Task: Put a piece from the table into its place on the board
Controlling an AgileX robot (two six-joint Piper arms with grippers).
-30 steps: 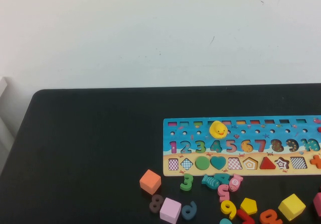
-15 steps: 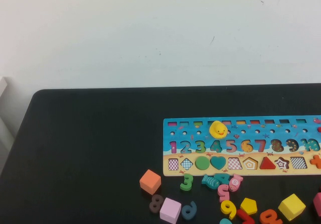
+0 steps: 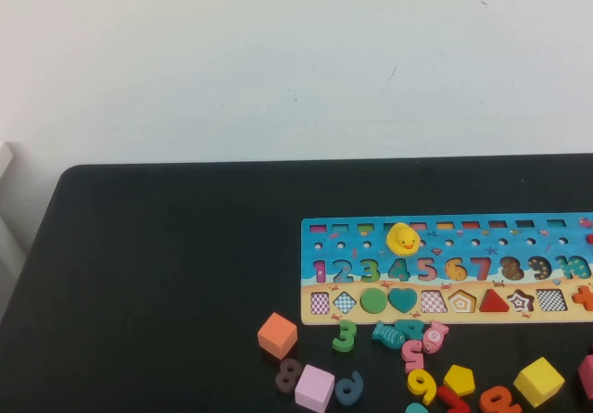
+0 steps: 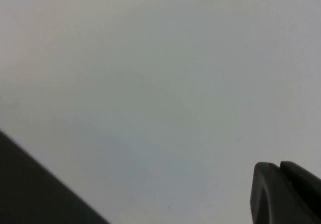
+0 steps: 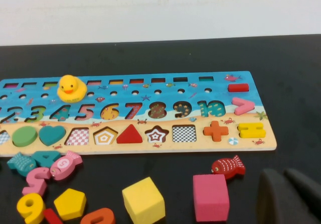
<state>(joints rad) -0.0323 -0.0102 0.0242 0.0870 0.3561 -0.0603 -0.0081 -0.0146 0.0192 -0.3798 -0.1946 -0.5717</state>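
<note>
On the black table [image 3: 157,274], just below the board [image 3: 445,237], the yellow pentagon piece [image 3: 460,380] lies crowded between the yellow 9 [image 3: 422,384], a red numeral and the yellow cube [image 3: 538,381], while its pentagon recess [image 3: 461,301] stands empty. Neither arm is touching the table: the left gripper [image 4: 286,191], clenched with nothing in it, faces a blank wall, and the right gripper [image 5: 291,196] hangs near the table's front by the pink cube [image 5: 210,197]; I cannot tell whether its fingers are parted. Risk lies in the clutter: descending fingers could pinch the 9 or nudge the pentagon askew, so it jams on the recess edge.
</note>
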